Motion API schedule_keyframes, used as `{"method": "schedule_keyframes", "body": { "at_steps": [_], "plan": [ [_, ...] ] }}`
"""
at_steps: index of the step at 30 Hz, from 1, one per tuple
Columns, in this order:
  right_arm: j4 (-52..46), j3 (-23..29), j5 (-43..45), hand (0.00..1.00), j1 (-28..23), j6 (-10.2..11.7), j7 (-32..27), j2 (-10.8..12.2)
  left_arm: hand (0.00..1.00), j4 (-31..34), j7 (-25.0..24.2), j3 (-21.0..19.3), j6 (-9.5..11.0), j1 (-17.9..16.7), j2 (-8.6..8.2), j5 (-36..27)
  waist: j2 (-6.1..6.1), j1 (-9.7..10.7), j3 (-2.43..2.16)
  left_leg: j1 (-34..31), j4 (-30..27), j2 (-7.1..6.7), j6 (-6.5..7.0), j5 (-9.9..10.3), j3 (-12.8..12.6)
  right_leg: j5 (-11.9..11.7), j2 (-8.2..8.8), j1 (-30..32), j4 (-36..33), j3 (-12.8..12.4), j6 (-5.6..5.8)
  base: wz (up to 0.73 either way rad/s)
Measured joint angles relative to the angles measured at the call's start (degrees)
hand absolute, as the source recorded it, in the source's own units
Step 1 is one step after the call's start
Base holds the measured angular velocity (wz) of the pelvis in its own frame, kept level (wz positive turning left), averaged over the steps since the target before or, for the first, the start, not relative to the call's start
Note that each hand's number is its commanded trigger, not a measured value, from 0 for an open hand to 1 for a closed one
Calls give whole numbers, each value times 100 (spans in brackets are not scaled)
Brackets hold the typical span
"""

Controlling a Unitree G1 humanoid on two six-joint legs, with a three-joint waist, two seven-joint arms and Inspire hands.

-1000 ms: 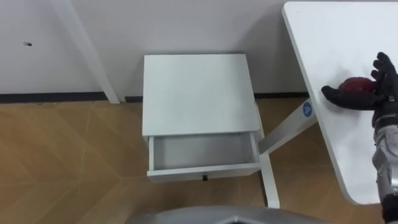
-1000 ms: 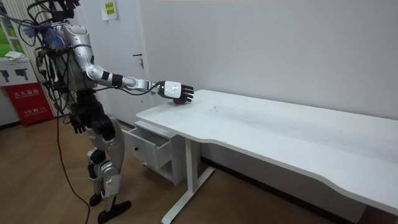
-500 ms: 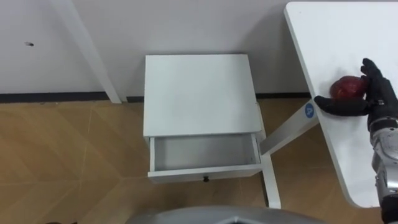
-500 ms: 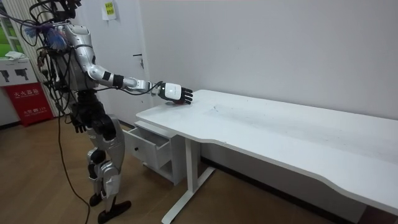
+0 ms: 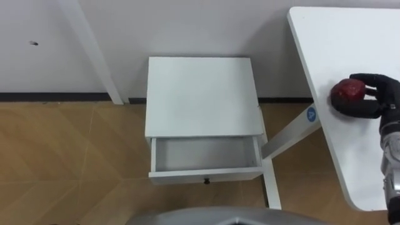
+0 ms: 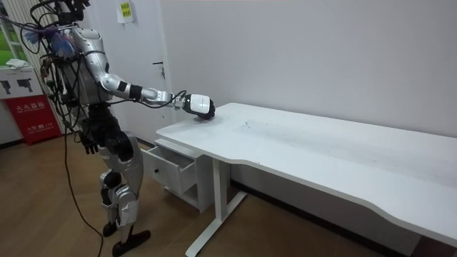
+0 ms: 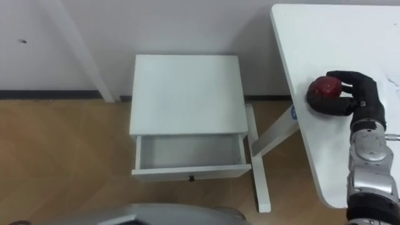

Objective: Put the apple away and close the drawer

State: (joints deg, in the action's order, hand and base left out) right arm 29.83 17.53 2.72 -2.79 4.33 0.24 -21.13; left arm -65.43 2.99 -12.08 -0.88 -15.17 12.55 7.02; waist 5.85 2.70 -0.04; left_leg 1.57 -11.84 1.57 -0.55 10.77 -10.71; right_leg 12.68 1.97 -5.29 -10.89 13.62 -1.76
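right hand (image 5: 384, 99): fingers, spread half a second ago, now curled round red apple (image 5: 347, 90) | on desk (image 5: 337, 37), right | drawer (image 5: 205, 177) open, left

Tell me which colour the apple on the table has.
Dark red. The apple shows best in the right eye view, with the right hand curled round it.

You had a smooth, matt white surface (image 5: 325, 37) before you, laminate by the look of it. The apple (image 5: 347, 90) was dark red with a soft gloss. The right hand (image 5: 379, 99) looked like matt black plastic (the forearm behind it was silvery metal with a dull sheen). The cabinet (image 5: 200, 94) and its drawer (image 5: 205, 155) were smooth, matt white board, with a small dark knob (image 5: 205, 180). The floor (image 5: 69, 162) was warm wood laid in herringbone, satin rather than glossy.
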Motion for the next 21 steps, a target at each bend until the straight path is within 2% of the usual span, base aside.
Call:
{"method": "schedule_keyframes", "body": {
  "at_steps": [7,11,16,21],
  "plan": [
    [-31,-60,2,100,2,2,38,1,0,0,-11,-7,0,85,0,3,1,-20,2,7,0,8,0,0,-7,0,3,-13,-12,34,0,0],
    [-85,-118,82,100,4,4,130,1,0,-62,-8,-7,7,252,0,4,9,-131,7,9,0,14,0,0,-32,0,3,59,-61,-10,0,-6],
    [-453,-461,540,100,-5,-28,252,9,0,-61,-12,43,8,312,10,157,33,-152,12,11,-2,4,3,2,-59,1,4,64,-59,-43,1,-1],
    [-869,-981,698,100,-6,-76,503,65,0,-96,-16,329,13,375,24,141,27,-176,12,-43,-63,-7,7,4,-32,-6,8,59,-15,-56,9,3]
  ]
}}
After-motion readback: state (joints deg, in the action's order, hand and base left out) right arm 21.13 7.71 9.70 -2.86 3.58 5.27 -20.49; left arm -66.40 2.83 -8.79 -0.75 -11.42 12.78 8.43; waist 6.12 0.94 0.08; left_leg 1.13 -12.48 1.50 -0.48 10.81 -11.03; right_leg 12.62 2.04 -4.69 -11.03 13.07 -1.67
